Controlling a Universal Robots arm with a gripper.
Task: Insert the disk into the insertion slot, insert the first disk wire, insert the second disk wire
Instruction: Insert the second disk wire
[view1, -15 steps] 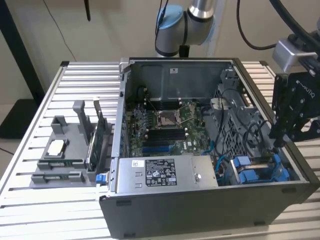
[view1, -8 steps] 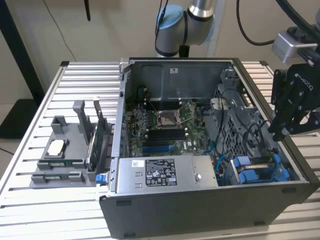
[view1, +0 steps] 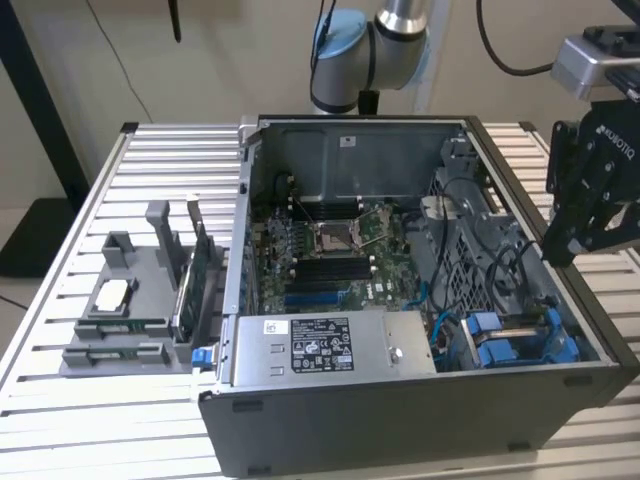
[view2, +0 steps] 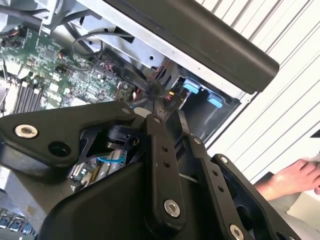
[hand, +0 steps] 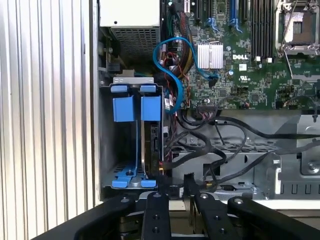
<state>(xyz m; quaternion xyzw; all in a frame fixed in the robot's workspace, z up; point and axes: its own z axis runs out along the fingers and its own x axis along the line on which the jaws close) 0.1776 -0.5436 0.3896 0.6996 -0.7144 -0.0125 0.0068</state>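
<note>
In the first wrist view the disk (hand: 151, 109) stands in its bright blue carrier inside the insertion slot (hand: 131, 150) of the grey drive cage, on the side nearer the motherboard. Beside it is another blue carrier (hand: 123, 108). A blue wire (hand: 172, 65) loops down toward the disk, and black wires (hand: 210, 145) run along the cage. My gripper (hand: 172, 189) hangs just outside the case wall by the cage, fingers close together and holding nothing. In the exterior view the gripper (view1: 562, 248) hovers above the case's right edge, beyond the blue carriers (view1: 500, 340).
The open computer case (view1: 400, 420) lies on a slatted metal table (view1: 80, 410). It holds the motherboard (view1: 330, 245) and a power supply (view1: 320, 345). A grey fixture (view1: 130, 300) with parts stands at the exterior view's left. A person's hand (view2: 290, 180) rests beyond the case.
</note>
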